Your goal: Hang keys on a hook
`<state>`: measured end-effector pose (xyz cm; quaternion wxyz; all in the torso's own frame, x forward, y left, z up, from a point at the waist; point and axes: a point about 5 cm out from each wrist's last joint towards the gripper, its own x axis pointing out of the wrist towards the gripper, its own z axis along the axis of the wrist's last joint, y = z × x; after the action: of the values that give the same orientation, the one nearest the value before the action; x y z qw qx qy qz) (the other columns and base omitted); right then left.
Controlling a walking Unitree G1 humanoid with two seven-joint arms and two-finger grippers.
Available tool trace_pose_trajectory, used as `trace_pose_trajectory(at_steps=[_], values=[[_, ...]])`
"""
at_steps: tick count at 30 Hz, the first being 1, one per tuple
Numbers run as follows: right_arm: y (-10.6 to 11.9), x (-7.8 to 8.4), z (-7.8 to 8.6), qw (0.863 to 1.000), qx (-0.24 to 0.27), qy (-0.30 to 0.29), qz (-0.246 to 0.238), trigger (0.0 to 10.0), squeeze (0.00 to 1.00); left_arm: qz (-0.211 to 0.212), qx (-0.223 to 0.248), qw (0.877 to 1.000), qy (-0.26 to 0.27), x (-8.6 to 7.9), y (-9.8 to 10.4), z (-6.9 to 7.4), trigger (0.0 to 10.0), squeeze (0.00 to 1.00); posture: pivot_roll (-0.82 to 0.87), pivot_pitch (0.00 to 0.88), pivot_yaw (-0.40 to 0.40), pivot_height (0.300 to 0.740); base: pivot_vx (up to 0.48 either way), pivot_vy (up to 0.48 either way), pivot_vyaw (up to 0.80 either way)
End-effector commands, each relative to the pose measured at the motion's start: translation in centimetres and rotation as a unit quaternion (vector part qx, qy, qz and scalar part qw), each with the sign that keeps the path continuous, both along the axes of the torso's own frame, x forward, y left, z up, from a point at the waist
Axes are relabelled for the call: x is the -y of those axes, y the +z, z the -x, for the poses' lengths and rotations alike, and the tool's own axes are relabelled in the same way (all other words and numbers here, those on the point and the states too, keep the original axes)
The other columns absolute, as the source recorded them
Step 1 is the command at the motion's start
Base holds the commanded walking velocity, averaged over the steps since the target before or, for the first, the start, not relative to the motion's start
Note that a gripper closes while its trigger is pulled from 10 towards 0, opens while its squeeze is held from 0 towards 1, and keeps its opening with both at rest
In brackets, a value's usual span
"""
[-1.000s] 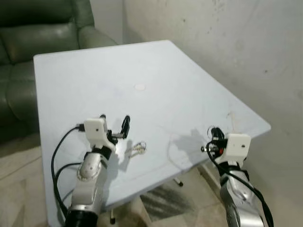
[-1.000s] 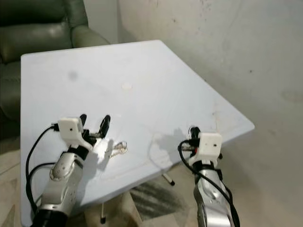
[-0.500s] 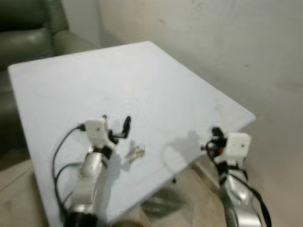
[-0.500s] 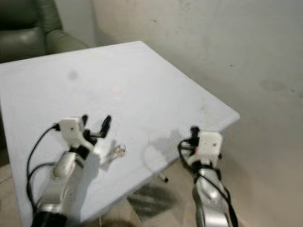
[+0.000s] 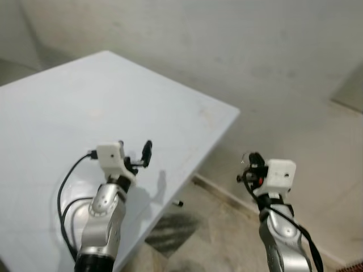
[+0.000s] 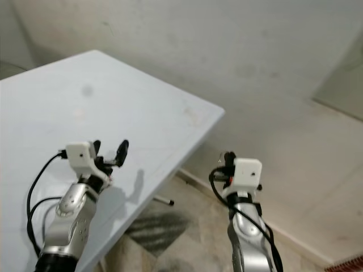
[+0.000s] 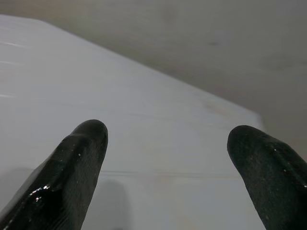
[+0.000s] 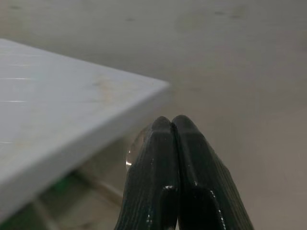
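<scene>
1. We see the left gripper (image 5: 134, 148) held above the near part of the pale tabletop (image 5: 85, 96), close to its right-hand edge. Its jaws are spread wide with nothing between them. In the left wrist view the two black fingertips (image 7: 84, 143) frame only bare surface.
2. The right gripper (image 5: 248, 161) is raised off to the right, past the tabletop edge and over the floor (image 5: 221, 226), well apart from the table corner. Its jaws are pressed together, and the right wrist view shows the fingers (image 8: 163, 158) meeting along their length with a thin ring clamped between them.
3. Just behind those fingers there is a small pale curved glint (image 8: 130, 154) – we cannot tell what it is.
4. Where the keys lie we cannot tell from these views.
5. Around the arms we note:
   - a black cable (image 5: 62, 192) looping beside the left forearm;
   - a faint brownish stain (image 5: 205, 115) on the tabletop near its far corner;
   - a slim table foot (image 5: 177, 203) with a dark tip resting on the floor under the edge;
   - a dark striped patch (image 5: 170, 232) on the floor beside it.
6. A plain, scuffed wall (image 5: 227, 45) rises behind the table – nothing stands between either gripper and it.
</scene>
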<state>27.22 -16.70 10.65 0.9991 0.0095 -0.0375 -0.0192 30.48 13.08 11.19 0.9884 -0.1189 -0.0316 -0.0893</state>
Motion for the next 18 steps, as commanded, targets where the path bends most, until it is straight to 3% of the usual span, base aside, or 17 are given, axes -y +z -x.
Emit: trace_pose_trajectory(at_steps=[1, 12, 18], values=[[0.4, 0.2, -0.1, 1.000, 0.007, -0.008, -0.002, 10.0, 0.00, -0.008, 0.003, 1.000, -0.007, 0.1, 0.3, 0.0, 10.0, 0.00, 0.01, 0.071, -0.070, 0.740, 0.000, 0.000, -0.77], [1.1, 0.6, -0.1, 1.000, 0.019, -0.010, 0.004, 10.0, 0.00, -0.031, 0.014, 0.999, -0.020, -0.2, 0.6, 0.8, 10.0, 0.00, 0.01, 0.062, -0.070, 0.740, 0.000, 0.000, -0.77], [1.5, 1.1, -0.4, 1.000, 0.024, -0.013, 0.013, 10.0, 0.00, -0.042, 0.016, 0.999, -0.002, -1.3, 1.0, 0.3, 10.0, 0.00, 0.02, 0.056, -0.061, 0.740, 0.000, 0.000, -0.76]])
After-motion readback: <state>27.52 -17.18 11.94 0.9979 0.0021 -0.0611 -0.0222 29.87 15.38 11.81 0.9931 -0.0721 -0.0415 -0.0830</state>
